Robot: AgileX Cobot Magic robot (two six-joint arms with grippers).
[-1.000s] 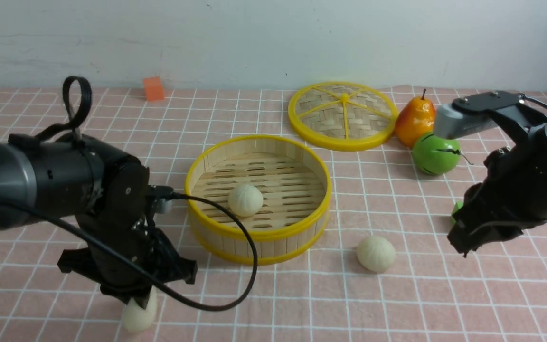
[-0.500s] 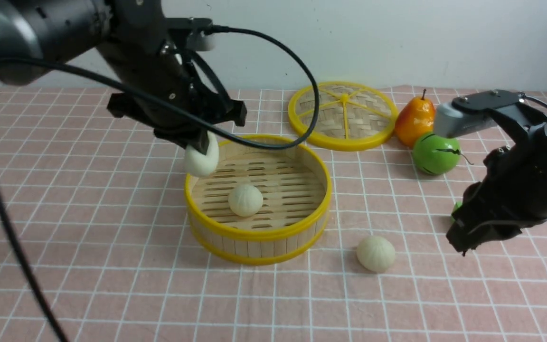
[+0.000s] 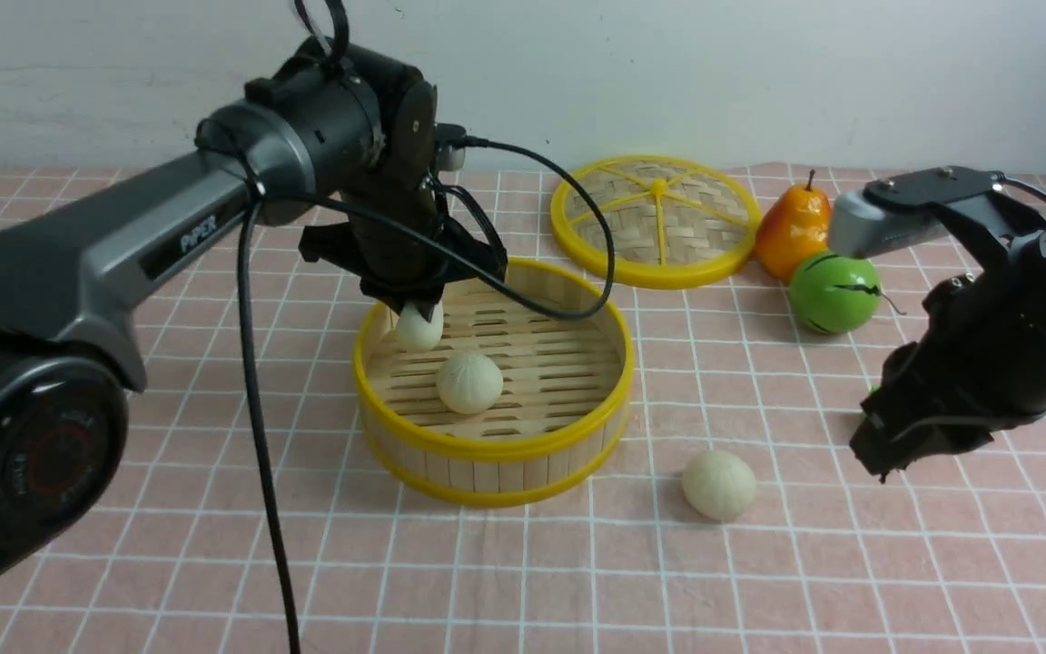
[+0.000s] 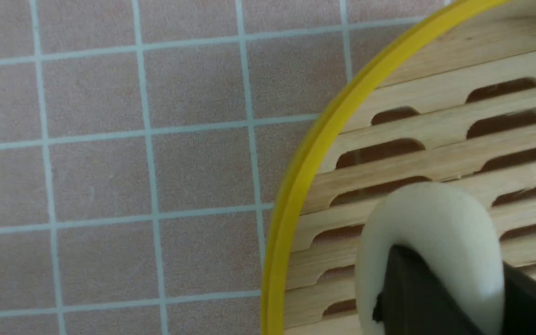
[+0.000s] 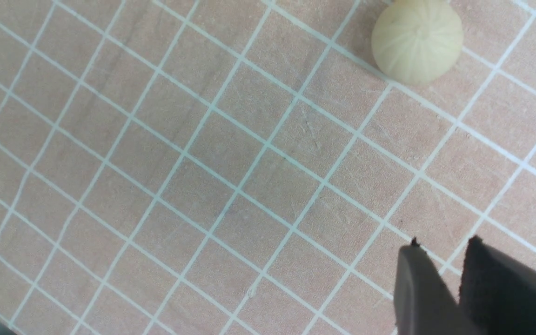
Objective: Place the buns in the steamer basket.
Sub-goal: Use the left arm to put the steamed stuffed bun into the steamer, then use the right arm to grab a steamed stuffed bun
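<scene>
Now the left end effector (image 3: pixel 417 311) grips one bun (image 3: pixel 419 331) between its dark fingers (image 4: pixel 417 298), just inside the rim of the steamer basket (image 3: pixel 493 447); whether the bun touches the slats cannot be told. A second bun (image 3: pixel 469 382) lies on the basket floor just beside that end effector, nearer the robot. The right end effector (image 3: pixel 877 459) hangs over the surface (image 3: pixel 577 581), jaws narrowly parted and empty, with the third bun (image 3: pixel 718 485) near its left side.
</scene>
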